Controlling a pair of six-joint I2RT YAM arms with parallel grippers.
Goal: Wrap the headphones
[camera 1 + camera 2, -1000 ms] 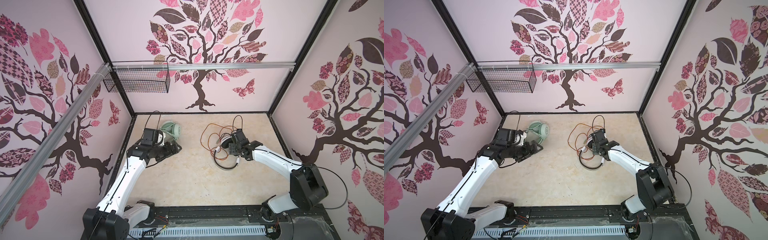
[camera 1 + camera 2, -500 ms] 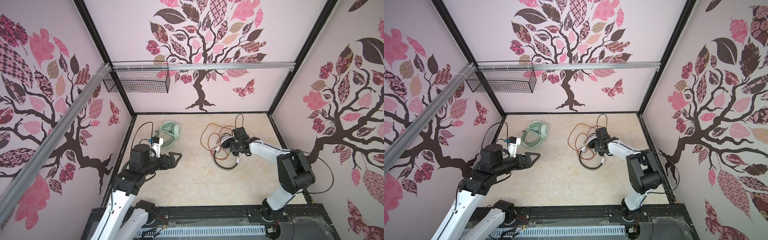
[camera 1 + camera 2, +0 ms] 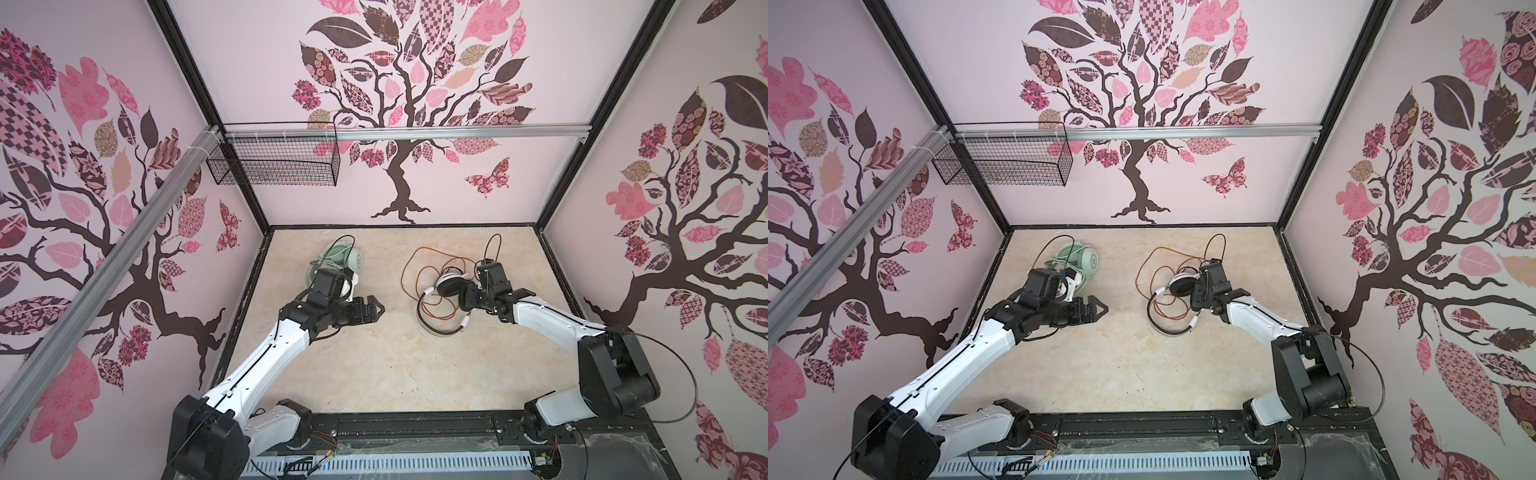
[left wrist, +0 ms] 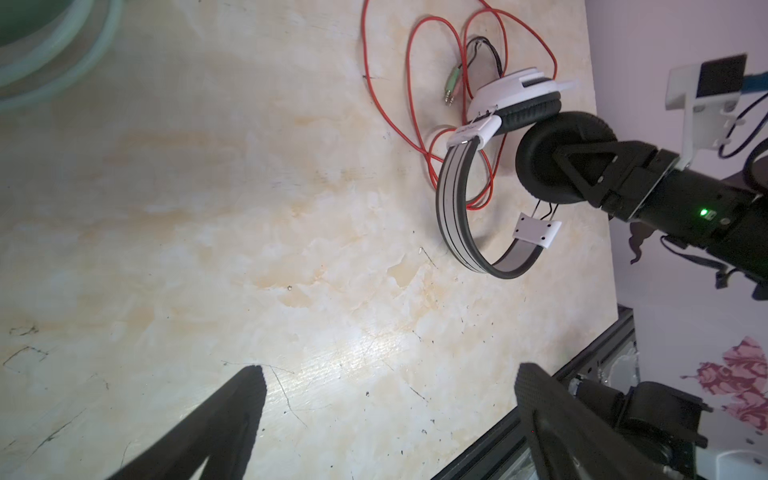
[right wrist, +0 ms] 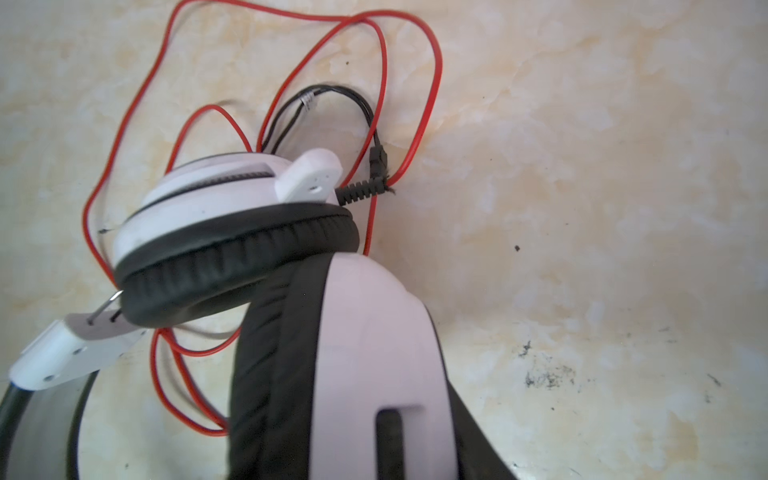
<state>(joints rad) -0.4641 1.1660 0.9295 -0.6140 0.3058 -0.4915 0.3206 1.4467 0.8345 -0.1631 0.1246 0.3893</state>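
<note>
**Both top views.**
- Table (image 3: 395, 365): pale, marbled, walled in by tree-patterned panels.
- Wire basket (image 3: 274, 164): hangs from a rail (image 3: 457, 133) on the far wall, left of centre, well apart from the work.
- Mint headphones (image 3: 348, 258): far left on the table. My left arm's wrist covers their near side.
- Left gripper (image 3: 376, 309): hovers over the table right of that pair, jaws spread wide and holding nothing.
- White headphones (image 3: 1179, 286): far right, with the headband (image 3: 1167, 330) curving toward me.
- Orange-red cord (image 3: 1144, 266): sprawls in loose loops on their left and far sides.
- Right gripper (image 3: 1196, 297): sits at one ear cup.

**Left wrist view.**
- Left gripper (image 4: 390, 374): open above the table.
- White headphones (image 4: 519, 89): ahead, one cup stood on edge.
- Right gripper (image 4: 557, 160): one finger lies across that cup's black pad. The grip has closed on the cup.
- Cord (image 4: 409, 83) and two plugs (image 4: 160, 87): beside the other cup.

**Right wrist view.**
- White headphones (image 5: 374, 332): the close cup hides my fingers, and the second cup leans on it.
- Cord (image 5: 432, 83) and a black lead (image 5: 332, 93): beyond them on the table.

**Change.**
- A second ago the left gripper was near the mint pair. Half a second ago the arm was drawn back toward me, and now it reaches further right.
- The right gripper has stayed at the white pair. Its elbow, raised half a second ago, is low again.
- The white pair has shifted a little to the left; the mint pair has not.
</note>
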